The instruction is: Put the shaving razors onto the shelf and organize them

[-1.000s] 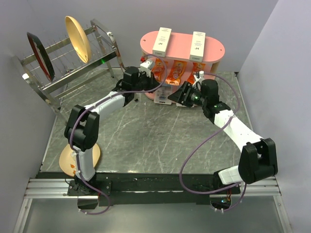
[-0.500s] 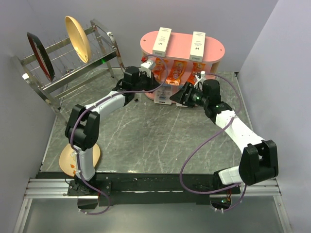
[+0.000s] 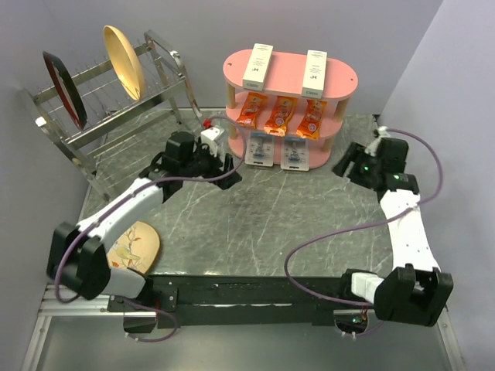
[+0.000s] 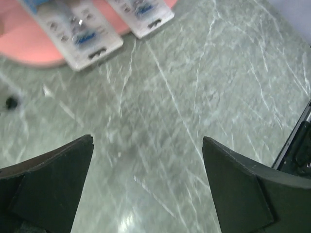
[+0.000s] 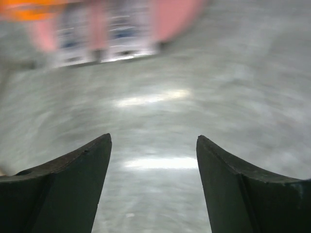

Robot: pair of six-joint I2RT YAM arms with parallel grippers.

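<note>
The pink shelf (image 3: pixel 346 83) stands at the far side of the grey-green, white-veined stone counter (image 3: pixel 255 224). It has three oval boards joined by pale wooden posts. On its lowest board the left razor pack (image 3: pixel 261 149) and the right razor pack (image 3: pixel 295 153) lie flat, side by side and a little apart. They are rectangular blister packs of clear glossy plastic over blue-and-white card, and their near ends jut past the board's rim. Three crinkly orange snack packets (image 3: pixel 278 114) lean in a row on the middle board. Two plain white oblong boxes (image 3: pixel 257 66) lie on the top board.

The left hand (image 3: pixel 224 161) hangs over the counter just left of the shelf's base. In its wrist view the matte black wedge-shaped fingers (image 4: pixel 48 184) are spread wide, with only bare stone between them. The right hand (image 3: pixel 346 165) is off to the shelf's right, well apart from the packs. Its dark fingers (image 5: pixel 63 184) are likewise parted wide and hold nothing; the shelf beyond them is blurred.

At the far left, a metal wire dish rack (image 3: pixel 100 116) holds a tan plate (image 3: pixel 124 62) and a dark red plate (image 3: pixel 62 89) on edge. A patterned tan plate (image 3: pixel 138 246) lies flat on the counter by the left arm.
</note>
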